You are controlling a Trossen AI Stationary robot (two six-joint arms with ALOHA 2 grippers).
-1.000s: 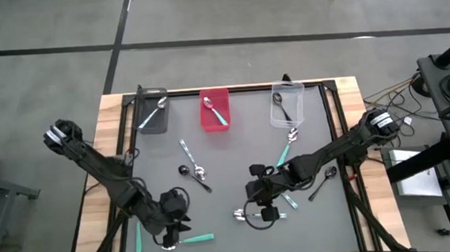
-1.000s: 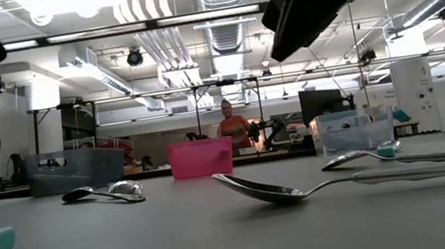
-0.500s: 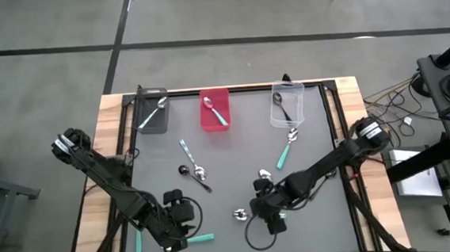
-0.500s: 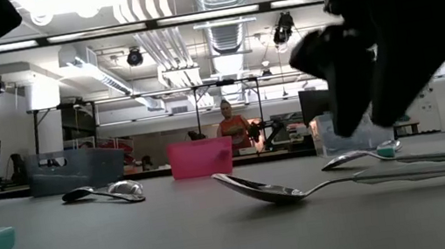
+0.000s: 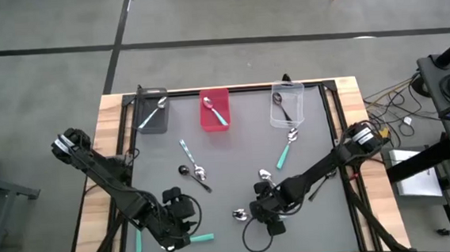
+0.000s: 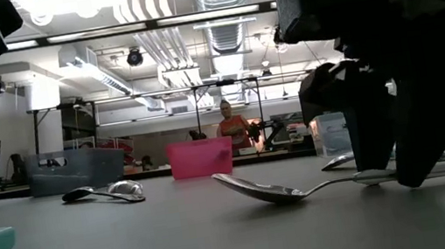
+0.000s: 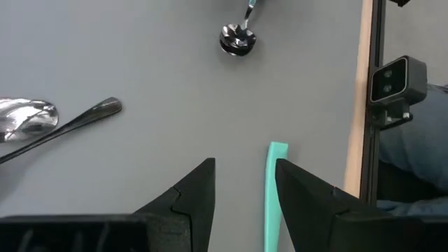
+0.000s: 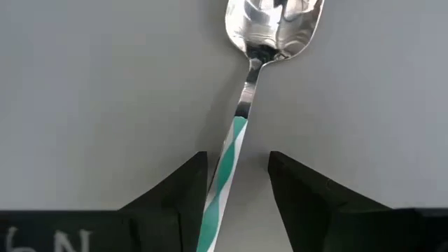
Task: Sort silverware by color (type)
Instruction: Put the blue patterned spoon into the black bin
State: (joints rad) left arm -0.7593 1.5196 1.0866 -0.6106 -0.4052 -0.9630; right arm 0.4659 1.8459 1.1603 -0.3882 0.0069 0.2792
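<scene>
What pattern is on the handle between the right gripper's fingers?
Teal and white stripes on the spoon handle, clearest in the right wrist view.

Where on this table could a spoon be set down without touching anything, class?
Bare patches: the mat's near right corner, beyond the right gripper; the left side between the grey bin and the left gripper. Crowded: the middle, where a black spoon lies beside a striped-handle spoon, and the strip below the clear bin.
</scene>
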